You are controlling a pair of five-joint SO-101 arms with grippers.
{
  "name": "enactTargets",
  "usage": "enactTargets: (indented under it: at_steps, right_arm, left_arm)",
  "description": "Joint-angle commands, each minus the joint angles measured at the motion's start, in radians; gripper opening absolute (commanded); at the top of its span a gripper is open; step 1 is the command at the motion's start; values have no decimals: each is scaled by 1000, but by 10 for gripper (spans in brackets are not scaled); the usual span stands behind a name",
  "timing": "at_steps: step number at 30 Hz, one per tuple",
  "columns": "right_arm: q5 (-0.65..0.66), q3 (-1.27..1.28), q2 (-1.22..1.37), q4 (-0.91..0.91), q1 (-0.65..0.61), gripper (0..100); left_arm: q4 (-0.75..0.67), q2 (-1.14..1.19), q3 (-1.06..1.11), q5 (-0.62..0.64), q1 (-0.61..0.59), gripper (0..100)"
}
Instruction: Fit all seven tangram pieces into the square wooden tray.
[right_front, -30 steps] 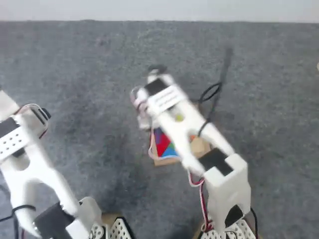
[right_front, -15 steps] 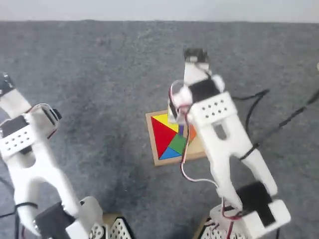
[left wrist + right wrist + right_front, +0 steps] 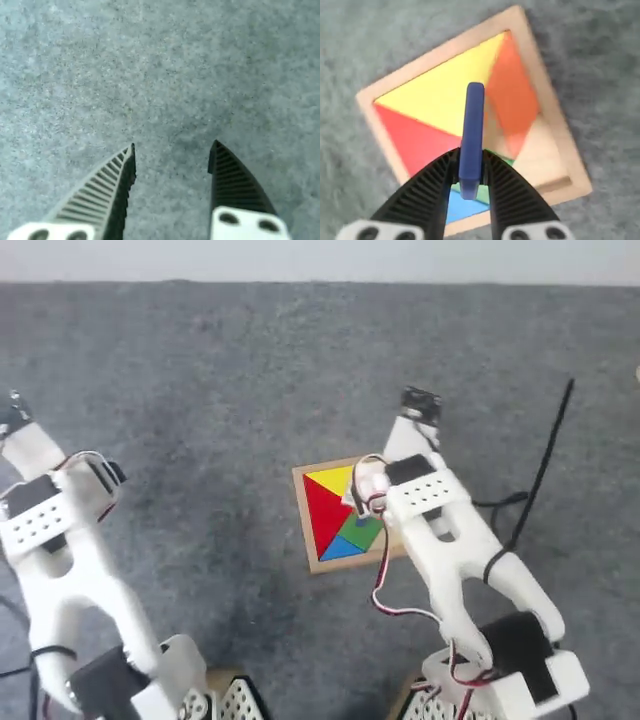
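Step in hand: placement of a held piece. The right gripper pinches a dark blue piece by its 2 flat faces, so the piece stands on edge above the middle of the tray.

Seated in the tray are a yellow triangle, a red triangle, an orange piece, a green piece and a light blue piece. Bare wood shows beside the orange piece.

Next move, by judgement: tip the dark blue piece flat, turn it to match the bare gap, lower it, then release.

The left gripper hangs spread over bare carpet, well apart from the tray.

Limits of view:
- The dark blue piece is seen edge-on, so its outline cannot be told.
- The right gripper's fingers cover 1 tray corner.
- The orange piece is blurred.
- The number of seated pieces cannot be confirmed.
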Motion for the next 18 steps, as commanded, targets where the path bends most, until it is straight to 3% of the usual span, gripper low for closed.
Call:
enactTargets:
  at_steps: [1, 12, 18]
  right_arm:
    - [-58, 34, -70, -41, 36, 6]
    - [-98, 127, -62, -127, 42, 9]
    - [-78, 129, -71, -102, 38, 135]
  left_arm:
    - [-15, -8, -7, 0, 29, 239]
    - [-20, -8, 7, 0, 40, 239]
    - [-20, -8, 8, -2, 40, 239]
